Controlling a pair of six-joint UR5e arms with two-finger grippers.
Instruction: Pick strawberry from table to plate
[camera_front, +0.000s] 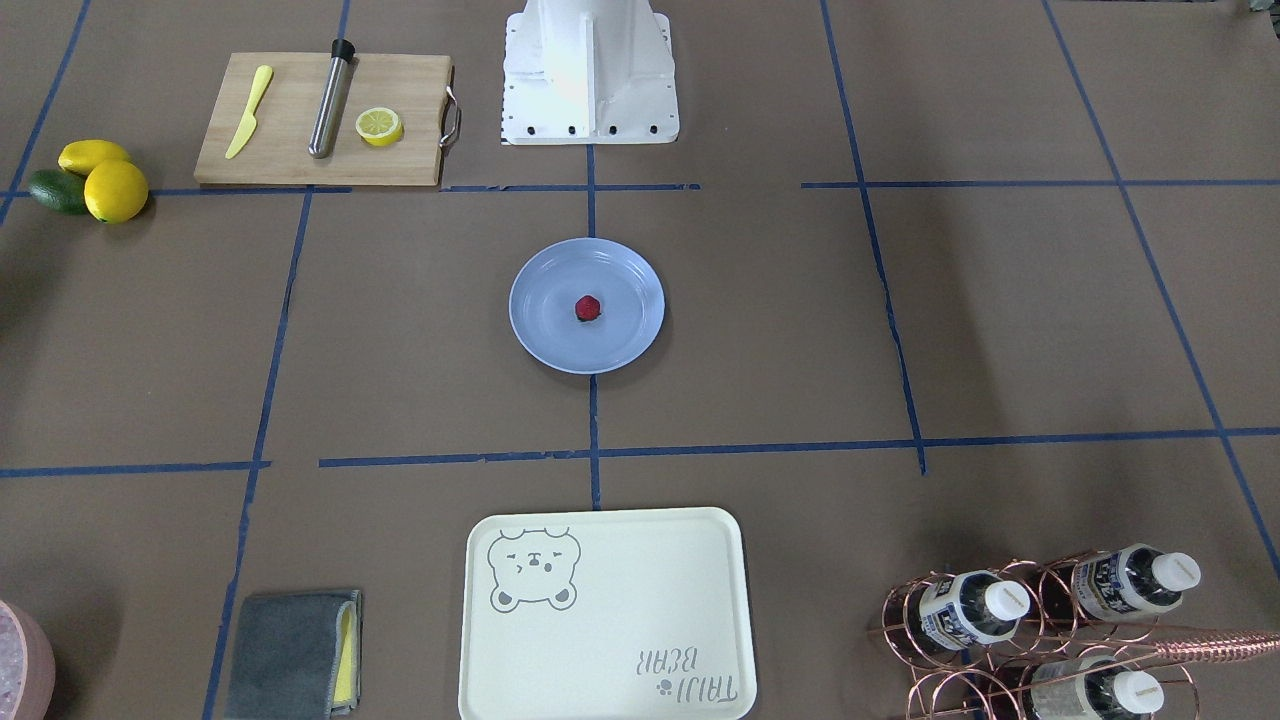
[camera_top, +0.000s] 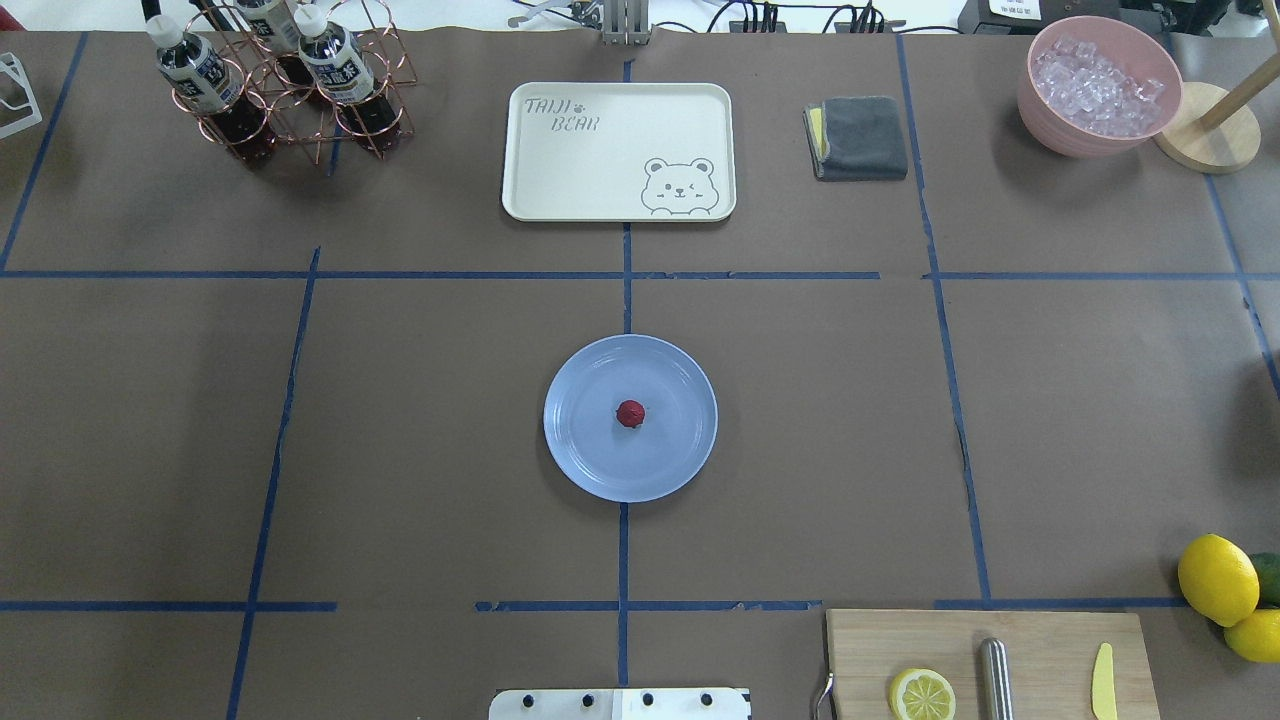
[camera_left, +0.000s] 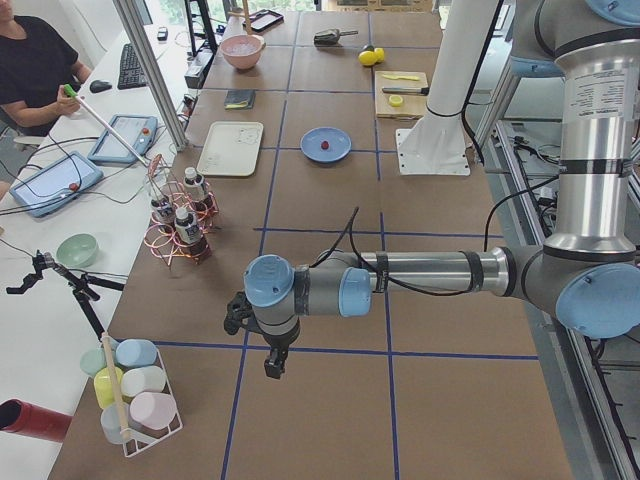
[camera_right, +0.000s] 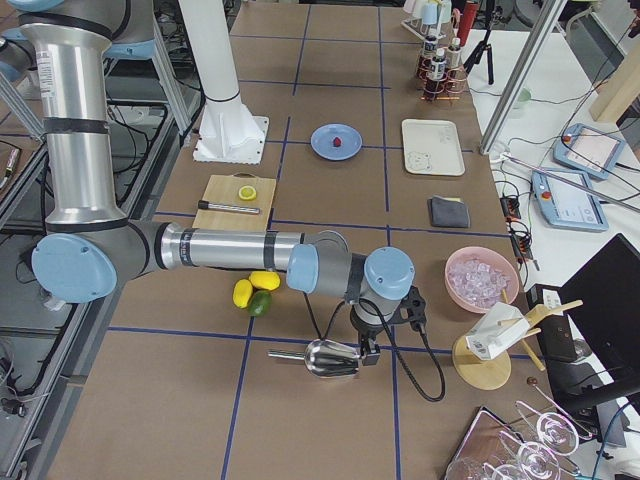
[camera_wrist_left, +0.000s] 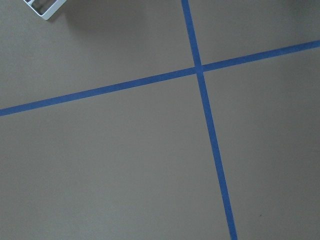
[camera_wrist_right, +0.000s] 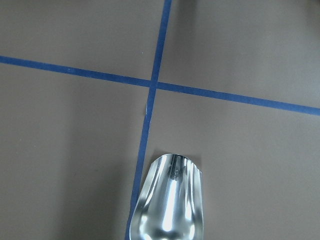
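The strawberry (camera_front: 588, 309) (camera_top: 630, 413), a small red berry, lies in the middle of the light-blue plate (camera_front: 545, 300) (camera_top: 590, 450) at the centre of the brown-paper table (camera_front: 800, 330). It also shows as a red dot in the side views, the strawberry (camera_left: 323, 145) (camera_right: 338, 142). My left gripper (camera_left: 272, 365) hangs far from the plate, over the table's left end; I cannot tell its state. My right gripper (camera_right: 368, 355) is over the table's right end, just by a metal scoop (camera_right: 330, 358) (camera_wrist_right: 167, 200); I cannot tell its state. Neither wrist view shows fingers.
A cutting board (camera_top: 1040, 650) carries a lemon half (camera_top: 922, 694), a metal rod and a yellow knife. Lemons (camera_top: 1216, 578) and an avocado lie beside it. A bear-print tray (camera_top: 618, 150), grey cloth (camera_top: 860, 138), bottle rack (camera_top: 270, 80) and ice bowl (camera_top: 1098, 85) line the far edge. A person (camera_left: 35, 70) sits nearby.
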